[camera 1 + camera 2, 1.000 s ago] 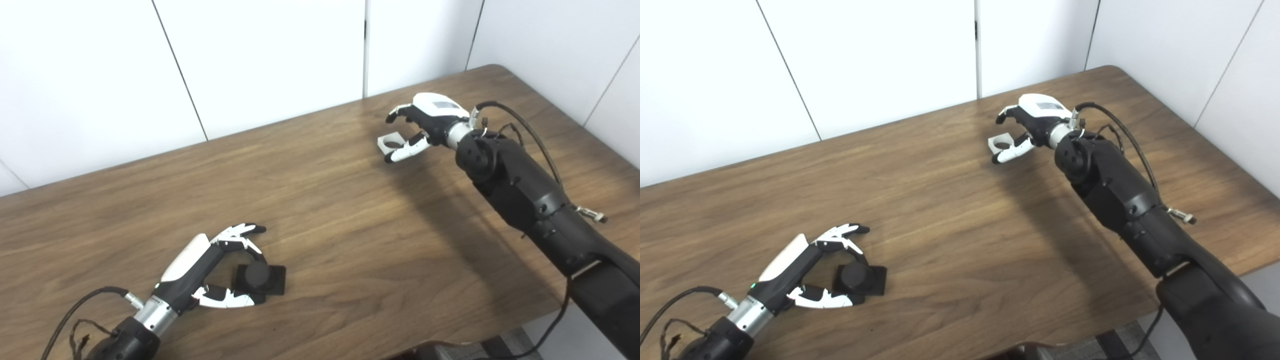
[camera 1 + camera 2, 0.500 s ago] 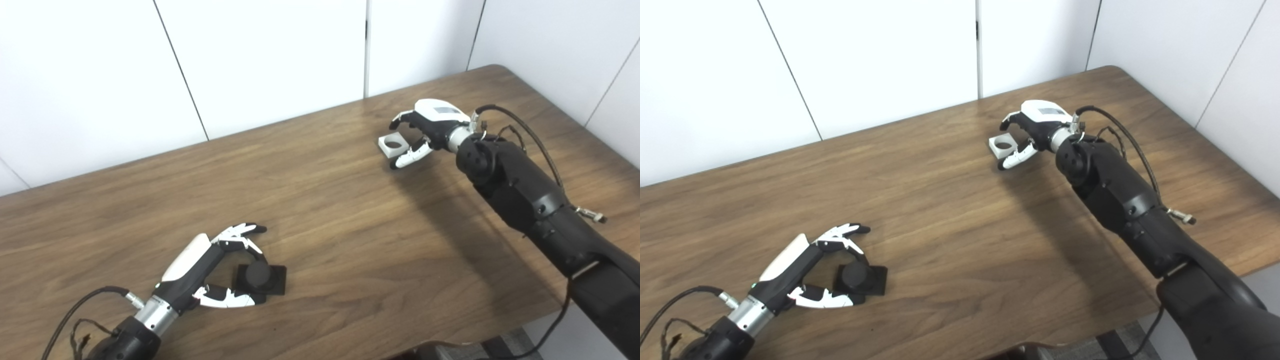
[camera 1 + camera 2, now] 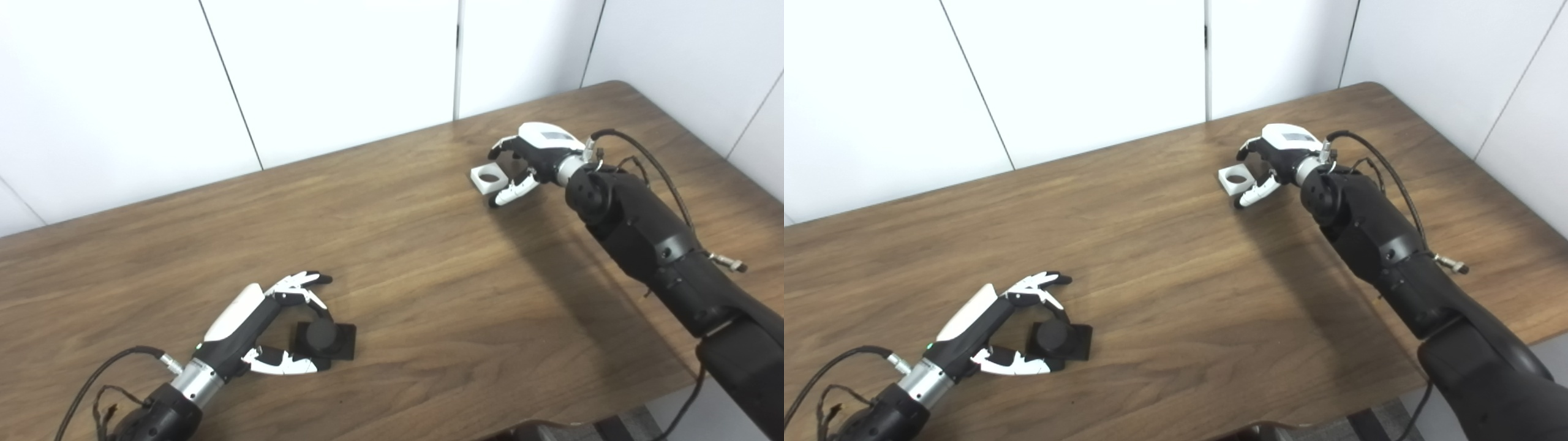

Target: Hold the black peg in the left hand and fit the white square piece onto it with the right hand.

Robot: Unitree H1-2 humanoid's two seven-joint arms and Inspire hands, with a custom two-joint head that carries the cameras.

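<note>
Bare table between well-separated hands

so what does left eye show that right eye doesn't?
Left eye only: a slanted wall seam at the far left edge.
Right eye only: more of the table beyond the right arm, and more of that arm's bulk at the bottom corner.
Both: left hand cupped around the black peg, right hand bracketing the white square piece. Grip contact unclear in either.
</note>
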